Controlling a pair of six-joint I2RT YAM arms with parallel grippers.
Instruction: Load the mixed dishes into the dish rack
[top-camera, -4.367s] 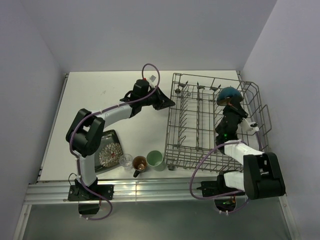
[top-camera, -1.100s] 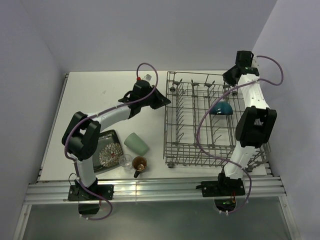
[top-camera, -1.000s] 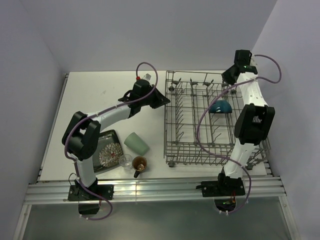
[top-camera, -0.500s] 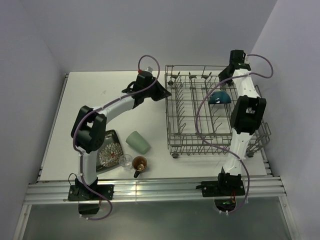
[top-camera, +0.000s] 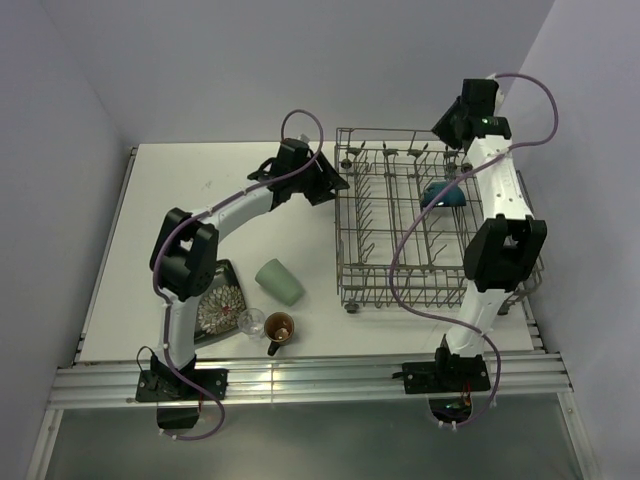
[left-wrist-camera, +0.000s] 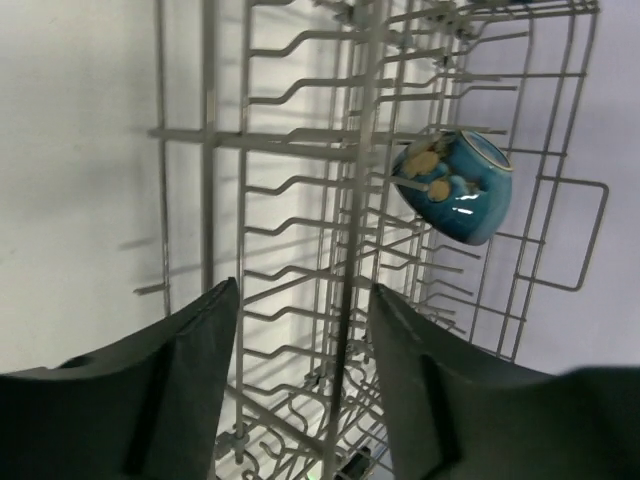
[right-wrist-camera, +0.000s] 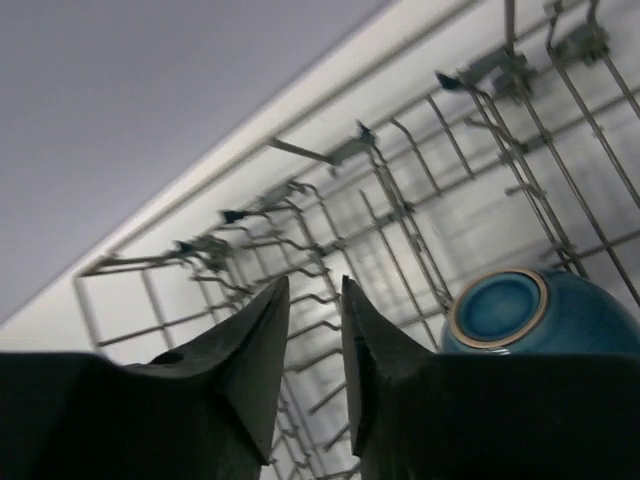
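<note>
The dish rack (top-camera: 343, 232) stands on the right half of the table. The dark blue bowl (top-camera: 443, 195) lies tilted among its tines near the far right. My left gripper (top-camera: 335, 187) is at the rack's far left rim. In the left wrist view it (left-wrist-camera: 305, 292) is open, with a rim wire of the rack (left-wrist-camera: 250, 140) standing free between its fingers and the bowl (left-wrist-camera: 455, 185) beyond. My right gripper (top-camera: 450, 128) hovers above the rack's far right corner. It (right-wrist-camera: 314, 282) is open a little and holds nothing, with the bowl (right-wrist-camera: 530, 315) below it.
On the table left of the rack, the pale green cup (top-camera: 278, 282) lies on its side. Nearer the front are the brown mug (top-camera: 279, 327), the small clear glass (top-camera: 251, 321) and the square floral plate (top-camera: 215, 305). Walls close in on both sides.
Both grippers were shut on the rack's rim and have opened and let go. The rack has shifted toward the far wall. The green cup has tipped over since the earliest frame.
</note>
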